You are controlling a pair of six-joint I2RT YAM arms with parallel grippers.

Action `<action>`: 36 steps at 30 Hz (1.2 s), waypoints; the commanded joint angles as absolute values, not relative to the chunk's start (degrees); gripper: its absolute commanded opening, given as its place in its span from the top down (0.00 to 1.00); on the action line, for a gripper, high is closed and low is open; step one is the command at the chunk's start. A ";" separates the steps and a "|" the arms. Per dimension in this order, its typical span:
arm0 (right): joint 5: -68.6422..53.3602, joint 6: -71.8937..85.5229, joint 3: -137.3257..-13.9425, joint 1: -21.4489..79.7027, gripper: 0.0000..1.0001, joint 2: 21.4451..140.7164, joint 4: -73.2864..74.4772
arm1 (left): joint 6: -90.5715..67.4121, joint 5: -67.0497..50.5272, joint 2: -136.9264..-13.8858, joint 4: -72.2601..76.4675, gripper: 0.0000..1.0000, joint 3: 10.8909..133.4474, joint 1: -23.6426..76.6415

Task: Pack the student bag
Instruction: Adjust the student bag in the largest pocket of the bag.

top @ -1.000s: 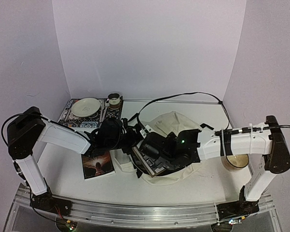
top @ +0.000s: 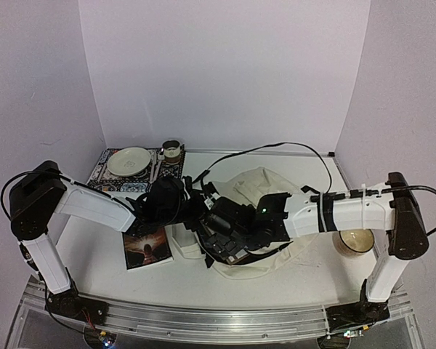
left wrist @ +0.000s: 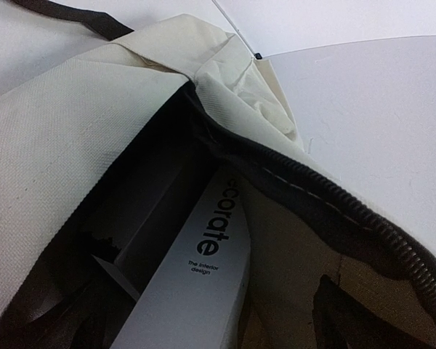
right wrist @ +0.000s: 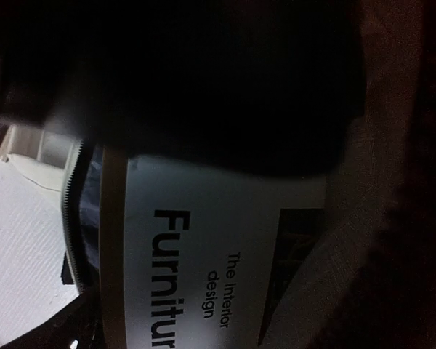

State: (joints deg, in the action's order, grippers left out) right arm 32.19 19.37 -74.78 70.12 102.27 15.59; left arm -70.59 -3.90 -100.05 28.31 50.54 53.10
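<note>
The student bag lies mid-table, cream fabric with its black zipper undone and its mouth facing left. A white book lettered "The interior design" sits slanted inside the opening. The right wrist view shows it very close and dim, cover reading "Furnitur". My left gripper is at the left edge of the mouth, jaws wide apart with the book in the space ahead. My right gripper reaches in from the right over the book. Its fingers are lost in the dark. I cannot tell whether either one touches the book.
A dark-covered book lies flat on the table left of the bag. At the back left, a patterned placemat carries a plate and a cup. A bowl stands by the right arm. A black strap loops behind the bag.
My right arm has pushed a little further left, toward the bag's mouth. The left arm and the bag have not visibly moved.
</note>
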 commanded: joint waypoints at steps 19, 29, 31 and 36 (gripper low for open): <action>47.83 22.09 -76.22 65.48 0.02 105.25 23.00 | -66.48 -4.61 -85.12 27.11 0.00 38.03 53.45; 32.91 19.30 -75.69 65.48 0.02 100.19 20.65 | -57.16 7.99 -79.82 -9.04 0.00 45.02 50.86; 29.47 18.99 -75.23 65.48 0.02 98.50 20.15 | -57.25 8.42 -77.86 -11.27 0.00 44.05 49.04; 24.45 18.88 -73.61 65.48 0.02 93.71 19.06 | -55.47 10.18 -76.31 -18.29 0.00 43.75 45.08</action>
